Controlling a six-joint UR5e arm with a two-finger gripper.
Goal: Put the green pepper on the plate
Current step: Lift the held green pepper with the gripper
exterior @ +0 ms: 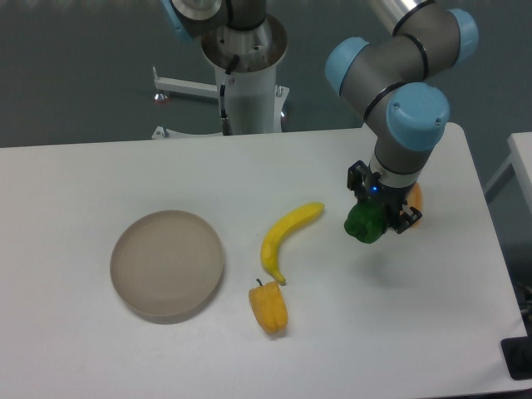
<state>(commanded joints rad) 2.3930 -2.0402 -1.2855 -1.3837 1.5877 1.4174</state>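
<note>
— What is the gripper (376, 218) doing?

— Its two dark fingers are closed around the green pepper (365, 224), one on each side. The pepper appears lifted well off the table (75, 183), with a faint shadow under it, toward the right side of the surface.

— How wide is the grip?

— Only as wide as the pepper itself; the jaws press against it.

— Anything close to it?

— An orange object (416, 202) shows just behind the gripper on the right, mostly hidden by it, so I cannot tell what it is.

— And the plate (167, 264)?

— On the left part of the table, toward the near side, well apart from the pepper. Nothing lies in it.

— What sits between them?

— A banana (285, 238), lying diagonally near the middle, and a yellow-orange pepper (268, 307) just beside its near end.

— The surface and room?

— A white tabletop. Beyond its far edge a grey floor, the arm's white pedestal (248, 83), and a white metal bracket (187, 86) on the floor. The arm's grey links with light-blue joint caps (416, 112) reach in from the upper right.
</note>
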